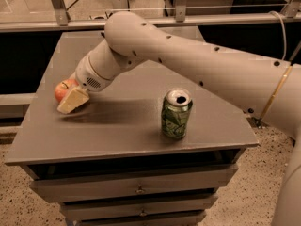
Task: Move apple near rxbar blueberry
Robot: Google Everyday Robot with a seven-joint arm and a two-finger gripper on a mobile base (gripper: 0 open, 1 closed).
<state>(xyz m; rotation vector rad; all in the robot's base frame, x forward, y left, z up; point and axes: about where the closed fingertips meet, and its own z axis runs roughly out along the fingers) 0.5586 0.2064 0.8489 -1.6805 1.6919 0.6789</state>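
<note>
Red apple [62, 89] right behind hand [71, 102], v. close.

Table [127, 126], apple [63, 89], green can [176, 114], jaws at apple

A green can [176, 114] stands upright, right of centre on the grey table [117, 140], drawers [136, 189] beneath; the gripper [73, 100] sits well apart at the left edge.

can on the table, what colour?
The can is green with pale markings, silver top; camera view. The gripper is at the apple.
</note>
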